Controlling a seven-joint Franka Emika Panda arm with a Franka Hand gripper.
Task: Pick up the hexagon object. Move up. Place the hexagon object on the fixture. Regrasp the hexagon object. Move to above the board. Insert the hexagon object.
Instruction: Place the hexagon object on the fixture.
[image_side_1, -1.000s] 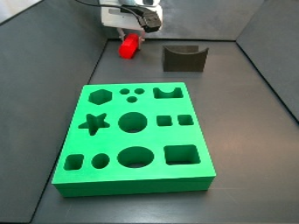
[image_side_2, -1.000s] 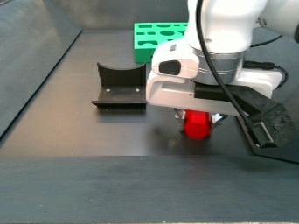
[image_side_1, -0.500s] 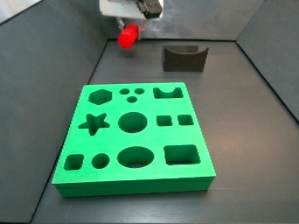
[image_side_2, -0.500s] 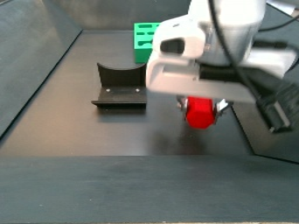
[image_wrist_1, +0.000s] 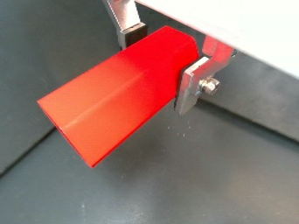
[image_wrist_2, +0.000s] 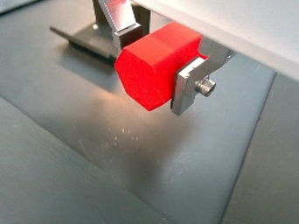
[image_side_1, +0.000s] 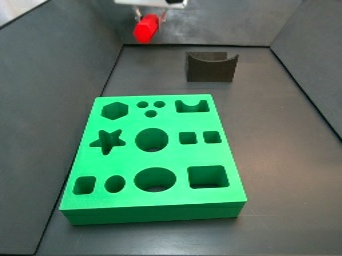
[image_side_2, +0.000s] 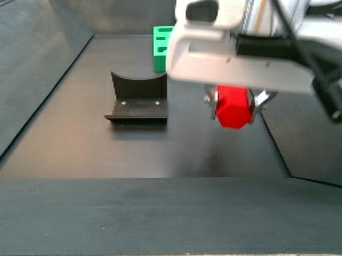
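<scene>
Silver fingers (image_wrist_2: 191, 85) of the gripper (image_wrist_2: 158, 52) pinch the hexagon object (image_wrist_2: 156, 68), top centre in a side view (image_side_1: 147, 27), above the floor.

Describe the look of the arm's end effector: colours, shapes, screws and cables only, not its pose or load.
The end effector hangs above the dark floor. Its fingers are flat silver metal plates, and a round silver screw head shows on one plate in both wrist views. In a side view the housing above them is a blocky white shell, with dark cables and a dark part at its side.
</scene>
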